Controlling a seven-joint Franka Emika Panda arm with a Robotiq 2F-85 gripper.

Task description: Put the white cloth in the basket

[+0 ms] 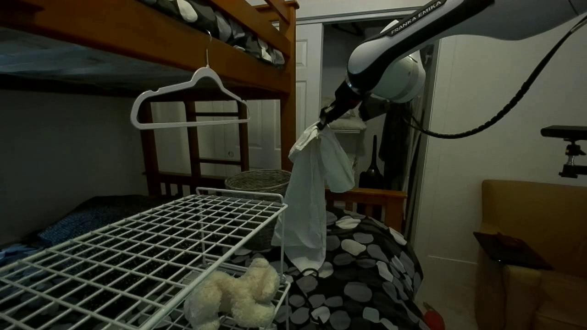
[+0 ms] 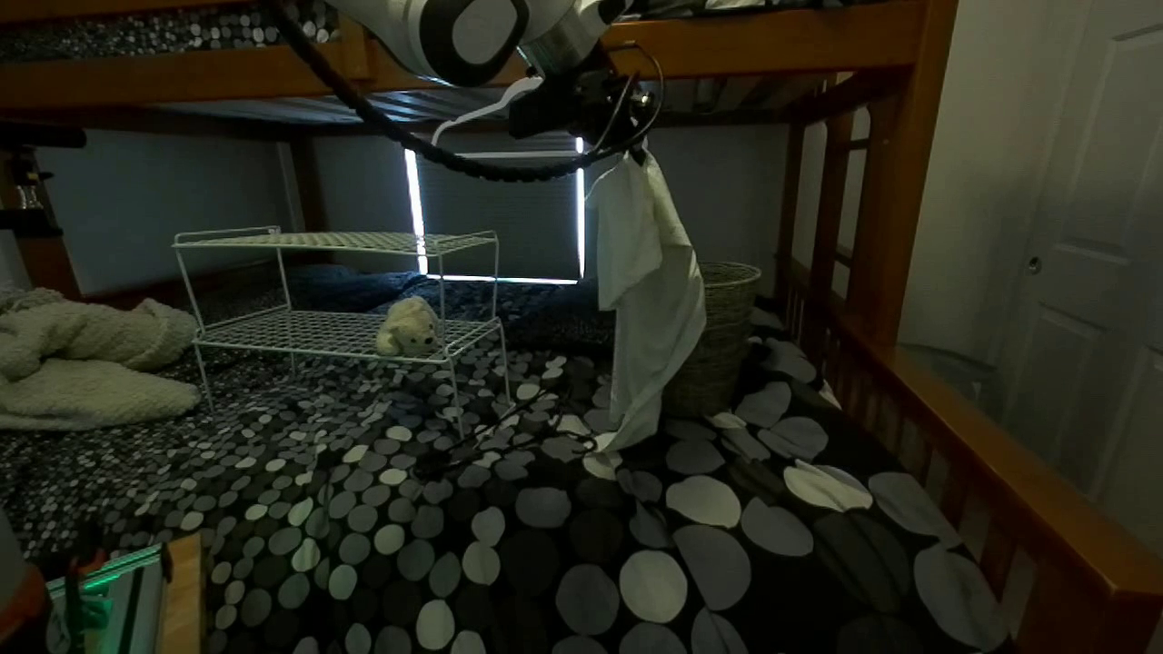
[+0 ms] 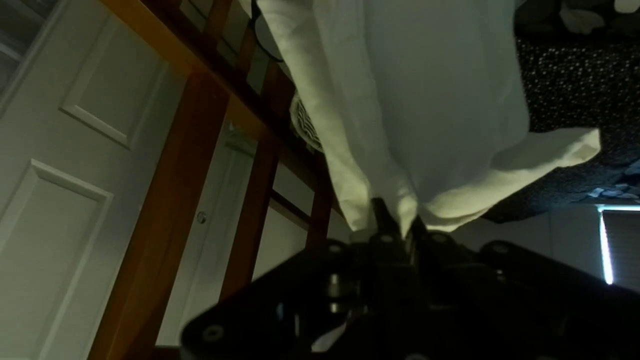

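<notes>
The white cloth (image 1: 305,201) hangs long and loose from my gripper (image 1: 322,124). It also shows in the other views (image 2: 650,300) (image 3: 440,90). My gripper (image 3: 400,220) is shut on a pinched fold of the cloth, with both fingertips (image 2: 640,154) at its top. The woven basket (image 1: 259,176) stands upright on the bed, and its wall (image 2: 718,354) shows just beside and partly behind the cloth. The gripper is well above the basket's rim. In the wrist view only a piece of the basket rim (image 3: 306,125) shows past the cloth's edge. The basket's inside is hidden.
A white wire rack (image 1: 137,256) stands on the bed near the basket, with a plush toy (image 2: 409,327) on its lower shelf. A white hanger (image 1: 190,123) hangs from the upper bunk's wooden rail (image 2: 763,50). A dark cable (image 2: 491,427) lies on the bedspread.
</notes>
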